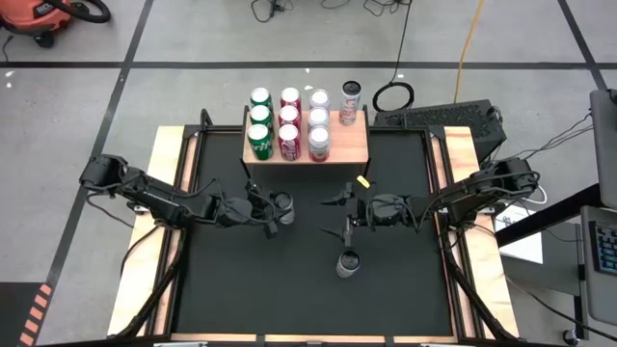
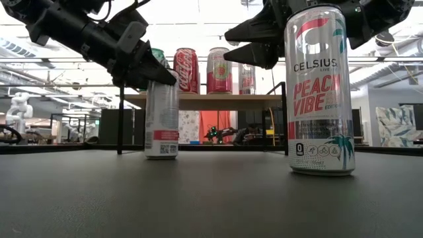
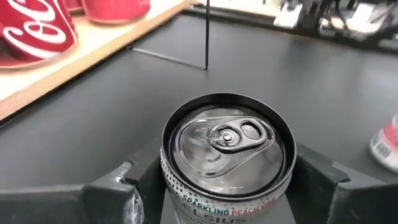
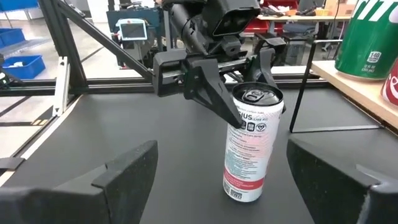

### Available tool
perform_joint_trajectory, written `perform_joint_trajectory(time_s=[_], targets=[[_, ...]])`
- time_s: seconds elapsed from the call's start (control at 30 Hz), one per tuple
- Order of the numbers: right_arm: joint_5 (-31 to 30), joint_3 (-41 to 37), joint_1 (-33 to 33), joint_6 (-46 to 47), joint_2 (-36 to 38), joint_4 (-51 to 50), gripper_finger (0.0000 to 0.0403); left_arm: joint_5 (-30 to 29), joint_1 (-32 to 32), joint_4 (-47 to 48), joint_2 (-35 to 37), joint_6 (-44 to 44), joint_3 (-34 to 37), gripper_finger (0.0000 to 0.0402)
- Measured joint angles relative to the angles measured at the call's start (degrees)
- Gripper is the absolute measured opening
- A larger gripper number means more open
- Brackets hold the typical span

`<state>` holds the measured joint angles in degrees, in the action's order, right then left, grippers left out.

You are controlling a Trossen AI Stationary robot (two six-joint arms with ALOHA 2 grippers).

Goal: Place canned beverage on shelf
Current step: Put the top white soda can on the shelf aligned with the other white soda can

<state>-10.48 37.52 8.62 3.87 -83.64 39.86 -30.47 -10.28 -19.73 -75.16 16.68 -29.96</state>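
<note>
A slim white-and-pink can (image 1: 282, 204) stands upright on the black mat just in front of the shelf (image 1: 359, 146). My left gripper (image 1: 277, 208) reaches in from the table's left and is shut on the top of that can (image 3: 227, 149). The wooden shelf top carries several green, red and pink-white cans. A second can, a Celsius Peach Vibe (image 2: 319, 92), stands on the mat nearer the front (image 1: 347, 262). My right gripper (image 1: 335, 216) hangs open to the right of the held can, above the mat, with nothing between its fingers. My left gripper pinches the can's upper side wall, just under the rim (image 3: 166, 180), between its two fingers (image 4: 214, 96), one on each side. The fingers come from the table's left, slanting slightly down. The can stays upright with its base on the mat (image 4: 244, 193).
The shelf's black legs (image 2: 119, 119) stand on the mat's far part. The second can stands close below my right gripper. A tall can (image 1: 350, 101) stands at the shelf's far right corner. Bare mat (image 1: 241, 280) lies toward the near edge.
</note>
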Motion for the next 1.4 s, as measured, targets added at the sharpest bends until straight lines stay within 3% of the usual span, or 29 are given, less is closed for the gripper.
perform_joint_trajectory(time_s=[0.33, 0.63, 0.77, 0.93, 1.27, 1.4], targets=[[-2.98, 0.64, 0.68, 2.84, 0.00, -1.00, 0.0334, 1.50, 0.00, -16.79, 0.00, -3.50, -0.03, 0.0245], [-5.96, 4.90, 1.87, -0.38, 0.00, -9.93, 0.0334, 4.46, -0.32, -18.52, 0.00, -7.11, -1.93, 0.0245], [-5.70, 6.36, 1.93, -0.95, 0.00, -13.53, 0.0334, 9.51, -0.91, -18.52, 0.02, -11.72, -4.75, 0.0245], [-2.85, 7.82, 1.99, -0.88, 0.00, -17.04, 0.0334, 19.21, -1.05, -16.30, 0.02, -16.16, -7.81, 0.0245], [7.74, 7.87, 2.01, 1.26, 0.00, -16.39, 0.0334, 28.03, -0.44, -13.16, 0.09, -23.28, -9.92, 0.0245], [9.25, 7.87, 2.01, 1.47, 0.00, -14.07, 0.0334, 32.29, 0.87, -13.27, 0.09, -23.20, -9.92, 0.0245]])
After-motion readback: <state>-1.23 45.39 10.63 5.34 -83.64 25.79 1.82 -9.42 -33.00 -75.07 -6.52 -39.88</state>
